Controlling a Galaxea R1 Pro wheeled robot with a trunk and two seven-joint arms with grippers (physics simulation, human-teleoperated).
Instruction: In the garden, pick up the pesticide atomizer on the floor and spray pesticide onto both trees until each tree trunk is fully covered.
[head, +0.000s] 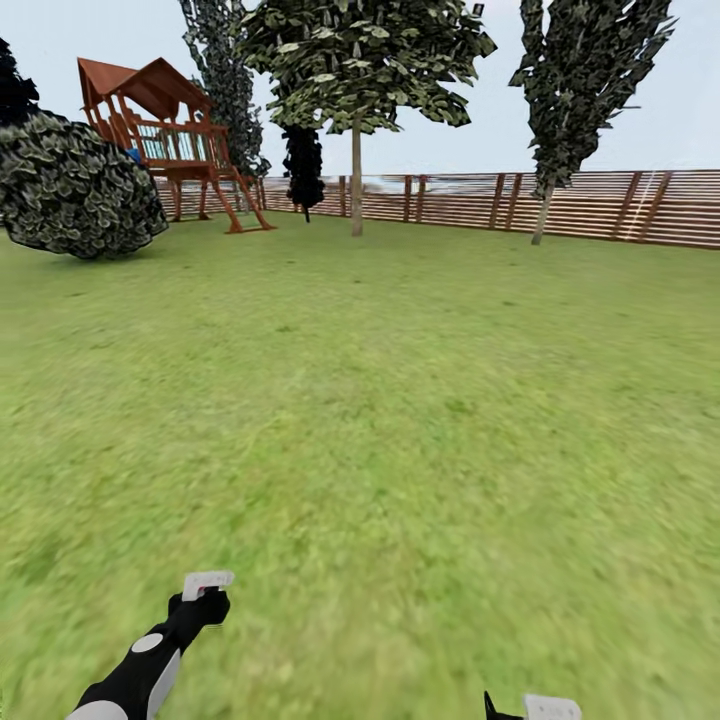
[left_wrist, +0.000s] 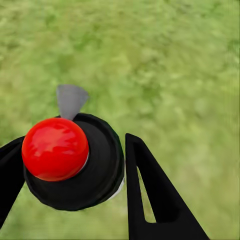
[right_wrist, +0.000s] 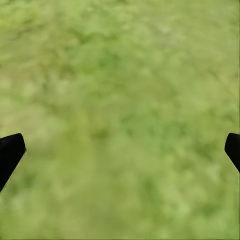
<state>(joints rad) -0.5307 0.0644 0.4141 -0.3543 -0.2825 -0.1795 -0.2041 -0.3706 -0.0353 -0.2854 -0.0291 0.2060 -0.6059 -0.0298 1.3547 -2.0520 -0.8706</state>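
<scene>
Pesticide atomizer (left_wrist: 75, 160): held between the left gripper (left_wrist: 70, 200) fingers, clamped, seen from above as a dark round body with a red dome and a grey spout.
Right gripper (right_wrist: 120, 150): fingers wide apart, nothing between them, over grass (right_wrist: 120, 75).
Lawn (head: 400, 400): open green ground.
Fence (head: 600, 205): brown slats along the far edge.
Playhouse (head: 160, 140): far left, beside a bush (head: 75, 190).

Open grass (head: 400, 420) lies ahead; bush (head: 75, 200), playset (head: 165, 135) and fence (head: 600, 205) stand far off.
</scene>
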